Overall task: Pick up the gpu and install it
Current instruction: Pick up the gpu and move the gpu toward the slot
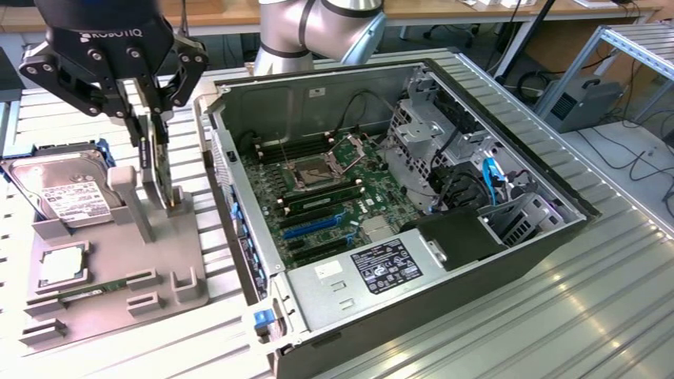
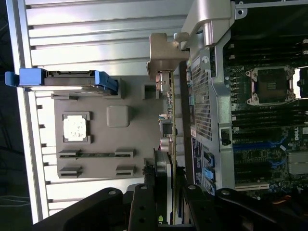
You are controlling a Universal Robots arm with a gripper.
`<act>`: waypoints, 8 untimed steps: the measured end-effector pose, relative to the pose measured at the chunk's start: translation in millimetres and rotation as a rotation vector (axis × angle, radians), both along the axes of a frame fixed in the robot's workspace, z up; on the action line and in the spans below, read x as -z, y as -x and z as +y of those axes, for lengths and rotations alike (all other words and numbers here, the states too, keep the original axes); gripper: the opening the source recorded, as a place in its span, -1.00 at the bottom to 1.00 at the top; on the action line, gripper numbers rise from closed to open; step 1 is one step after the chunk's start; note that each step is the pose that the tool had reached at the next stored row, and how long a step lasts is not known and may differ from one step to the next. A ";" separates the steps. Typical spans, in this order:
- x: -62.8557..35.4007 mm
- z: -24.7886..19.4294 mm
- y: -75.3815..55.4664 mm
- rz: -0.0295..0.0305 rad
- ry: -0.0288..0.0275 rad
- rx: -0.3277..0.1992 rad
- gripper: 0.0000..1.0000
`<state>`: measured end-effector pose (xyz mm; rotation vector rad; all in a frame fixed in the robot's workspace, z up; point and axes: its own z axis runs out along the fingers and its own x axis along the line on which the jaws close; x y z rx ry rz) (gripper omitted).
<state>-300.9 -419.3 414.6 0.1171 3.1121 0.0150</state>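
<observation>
The gpu (image 1: 158,170) stands on edge in a gray fixture (image 1: 116,260), between a hard drive (image 1: 63,197) and the open computer case (image 1: 295,103).

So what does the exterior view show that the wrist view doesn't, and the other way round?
The exterior view adds the arm's silver joint, the labelled power supply, the drive cage and desks behind. The wrist view adds the perforated grille on the case wall and the gpu seen edge-on. Both share the gripper over the upright gpu, the hard drive, the grey holder tray with its processor chip and memory stick, and the motherboard.
</observation>
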 end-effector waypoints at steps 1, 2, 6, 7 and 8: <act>0.0 0.0 -1.0 0.0000 0.0008 0.000 -0.47; 0.0 0.0 -1.5 -0.0001 0.0012 0.000 -0.47; 0.1 0.0 -4.3 -0.0001 0.0034 0.000 -0.47; 0.0 0.0 -5.1 -0.0001 0.0040 0.000 -0.47; 0.0 0.0 -5.8 -0.0001 0.0045 0.000 -0.47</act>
